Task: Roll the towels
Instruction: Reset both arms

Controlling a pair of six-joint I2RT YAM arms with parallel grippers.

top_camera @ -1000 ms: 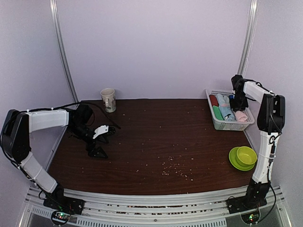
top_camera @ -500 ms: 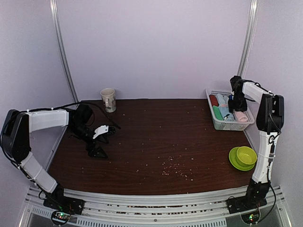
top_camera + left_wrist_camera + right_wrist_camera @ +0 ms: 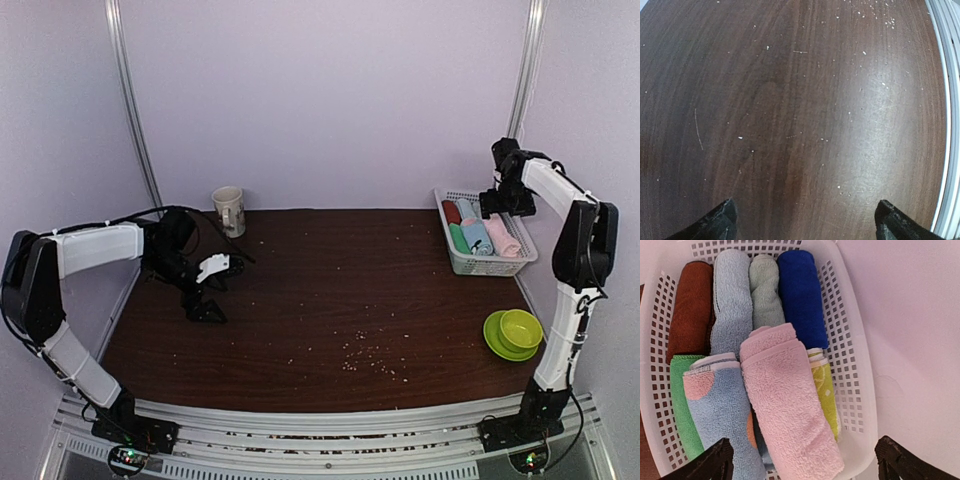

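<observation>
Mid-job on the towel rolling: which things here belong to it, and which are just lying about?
Job:
- pink towel
- dotted blue towel
- other rolled towels, all in the white basket

Lying about:
- mug
- green bowl
- crumbs

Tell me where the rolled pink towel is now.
In the right wrist view the pink towel lies in the white basket at the far right of the table, on top between the dotted blue towel and a yellow-green one.
</observation>
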